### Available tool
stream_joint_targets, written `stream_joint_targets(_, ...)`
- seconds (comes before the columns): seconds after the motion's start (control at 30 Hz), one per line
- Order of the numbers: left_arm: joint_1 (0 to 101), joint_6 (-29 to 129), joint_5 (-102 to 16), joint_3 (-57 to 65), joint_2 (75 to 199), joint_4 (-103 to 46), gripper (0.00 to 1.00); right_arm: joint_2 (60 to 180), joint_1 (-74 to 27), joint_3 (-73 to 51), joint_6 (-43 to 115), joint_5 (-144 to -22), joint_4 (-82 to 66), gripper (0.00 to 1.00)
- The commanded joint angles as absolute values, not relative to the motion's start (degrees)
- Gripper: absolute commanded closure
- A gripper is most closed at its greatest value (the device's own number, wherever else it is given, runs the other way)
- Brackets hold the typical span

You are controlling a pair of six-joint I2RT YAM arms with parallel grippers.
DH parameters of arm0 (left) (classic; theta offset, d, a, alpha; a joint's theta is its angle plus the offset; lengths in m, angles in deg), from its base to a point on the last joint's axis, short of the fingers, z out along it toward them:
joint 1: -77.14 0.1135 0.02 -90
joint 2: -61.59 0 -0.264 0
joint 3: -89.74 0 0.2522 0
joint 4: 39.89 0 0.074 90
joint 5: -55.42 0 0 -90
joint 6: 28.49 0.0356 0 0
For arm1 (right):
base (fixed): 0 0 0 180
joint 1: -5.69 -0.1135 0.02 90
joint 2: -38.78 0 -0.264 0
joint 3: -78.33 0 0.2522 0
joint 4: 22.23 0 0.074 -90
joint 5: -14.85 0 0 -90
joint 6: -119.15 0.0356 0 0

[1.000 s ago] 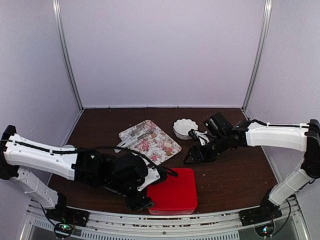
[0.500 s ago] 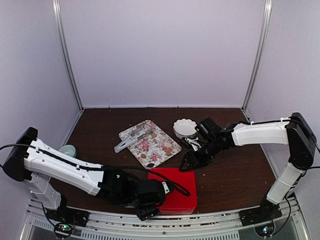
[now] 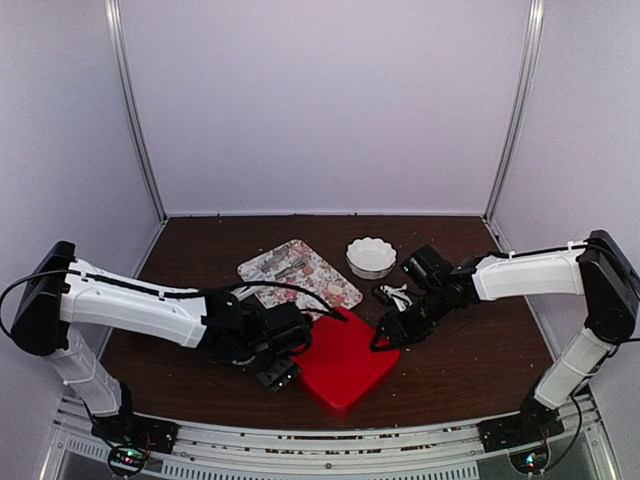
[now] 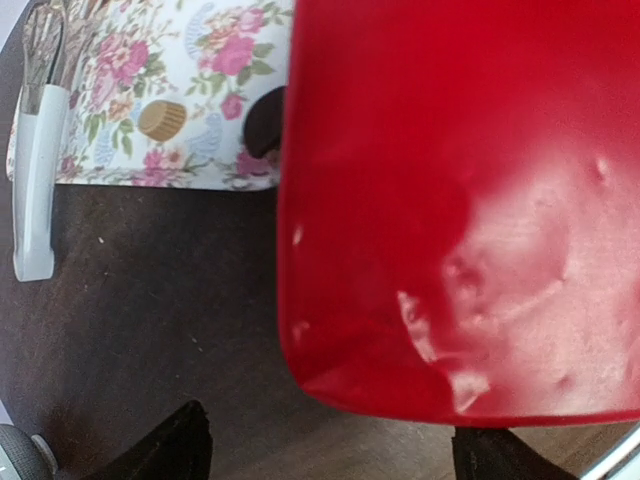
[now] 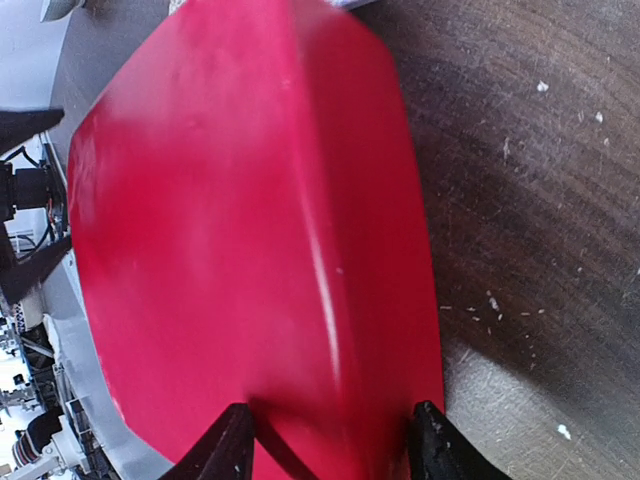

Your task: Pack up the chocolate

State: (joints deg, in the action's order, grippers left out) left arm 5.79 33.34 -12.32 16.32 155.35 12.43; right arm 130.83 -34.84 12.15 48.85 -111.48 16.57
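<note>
A closed red box [image 3: 342, 360] lies turned cornerwise on the dark table. My left gripper [image 3: 279, 373] is open at its near-left corner; in the left wrist view [image 4: 335, 450] the box [image 4: 450, 200] lies just beyond the spread fingertips. My right gripper [image 3: 384, 338] is at the box's right corner; in the right wrist view [image 5: 332, 445] its fingers clasp the box's edge [image 5: 250, 250]. On the flowered tray [image 4: 200, 60] are a printed tan cupcake [image 4: 162, 119] and a dark hole [image 4: 262, 122], half hidden by the box.
The flowered tray [image 3: 300, 275] sits behind the box, with a white-handled whisk [image 4: 38, 180] on its left side. A white scalloped bowl [image 3: 371, 256] stands at the back.
The red box has slid away from the front edge and turned cornerwise. My left gripper moved from its front to its left corner. My right gripper came down to its right corner.
</note>
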Motion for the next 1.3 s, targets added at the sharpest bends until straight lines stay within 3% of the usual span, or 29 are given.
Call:
stream_joint_targets(0.0,10.35,34.68,-11.88,16.08,155.88,6.24,0.14,128.62,-35.40,14.90,52.66,-114.93,13.62,0.48)
stream_joint_targets(0.27,15.10,37.73,-16.08,14.53,159.31,2.93,0.14,124.61,-36.14,20.55,58.63,-117.07,8.67,0.45)
stream_joint_targets(0.8,19.84,43.83,-20.80,5.75,165.21,1.24,0.16,120.99,-44.33,28.66,73.14,-117.12,-5.76,0.30)
stream_joint_targets(1.07,20.16,42.62,-21.04,14.81,149.04,2.52,0.15,113.73,-35.46,26.97,60.58,-116.74,11.23,0.19)
stream_joint_targets(1.27,14.66,41.00,-23.03,26.23,135.75,1.85,0.15,117.22,-28.76,15.97,51.12,-112.54,22.44,0.17)
